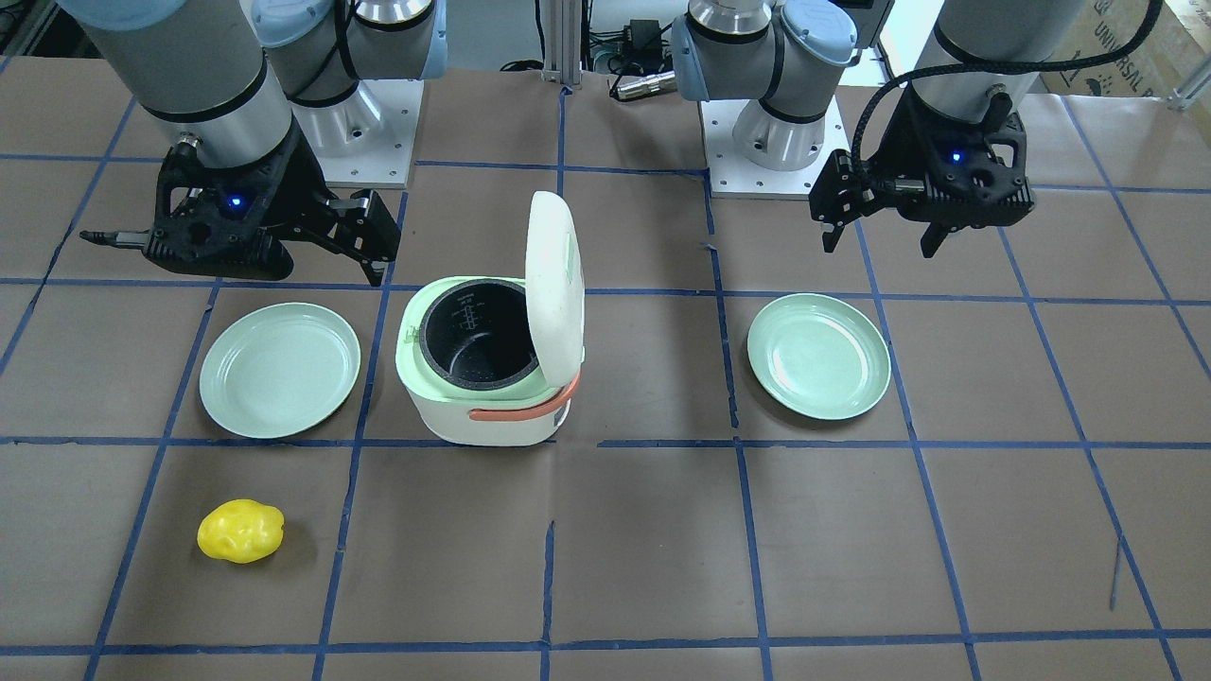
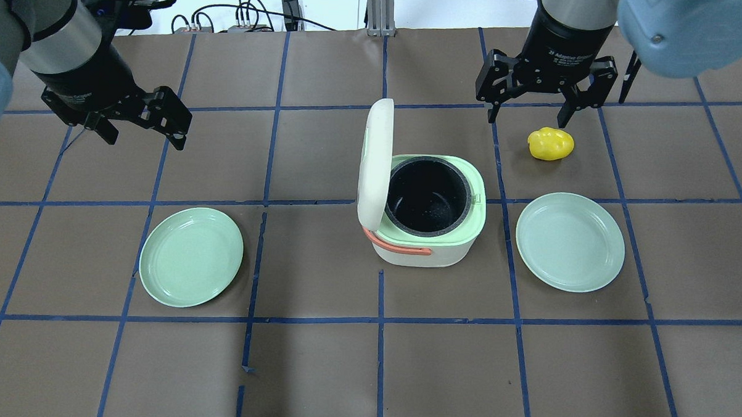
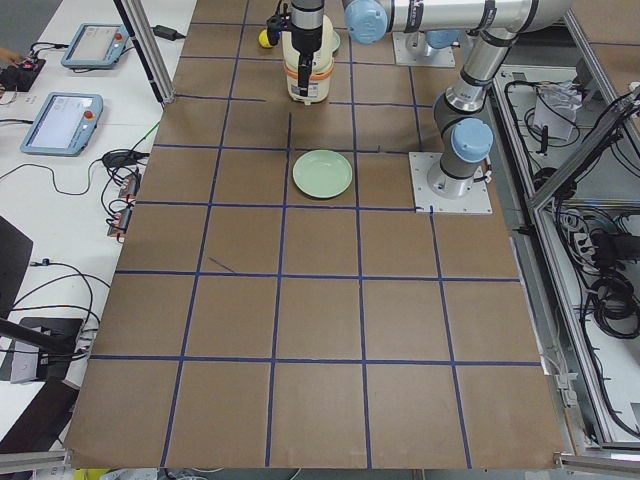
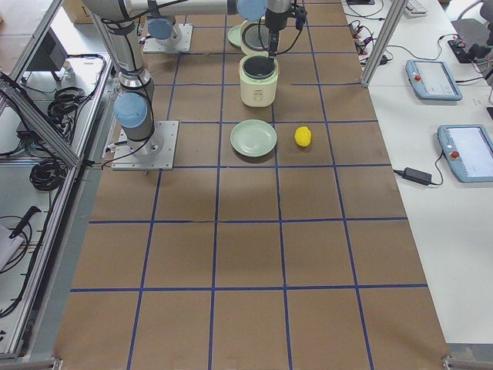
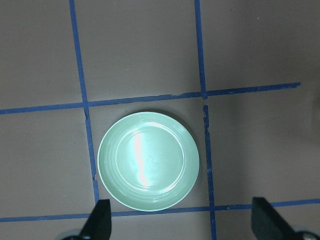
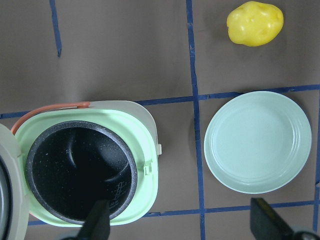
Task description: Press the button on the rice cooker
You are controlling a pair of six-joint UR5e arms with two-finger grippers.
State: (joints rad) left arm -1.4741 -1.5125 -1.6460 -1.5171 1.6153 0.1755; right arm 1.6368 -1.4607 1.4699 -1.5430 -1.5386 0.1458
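Reading across the overhead view with the rice cooker (image 2: 428,247) as the clock's centre: the left gripper (image 2: 144,137) hangs at 10 o'clock, well apart from it, fingers spread and holding nothing. Its wrist view shows only the left plate (image 5: 148,160) between the two fingertips. That plate lies on the brown paper at 8 o'clock.

The cooker stands mid-table with its white lid (image 2: 374,162) swung upright on the 9 o'clock side, between the left gripper and the dark inner pot (image 2: 427,198). An orange handle (image 2: 397,245) lies folded along the 7 o'clock edge. The pale marks inside the pot are too small to read, and no button can be made out.

At 1 o'clock the right gripper (image 2: 527,119) hovers, jaws parted and empty; white lettering (image 2: 567,55) on its wrist reads "Adaptive Gripper". A yellow lumpy object (image 2: 551,144) sits just under it on the table. The right plate (image 2: 570,241) lies at 3 o'clock, near the cooker but not touching.

In the front-facing view, a cardboard box (image 1: 1135,47) behind the table shows "UNIVERSAL".
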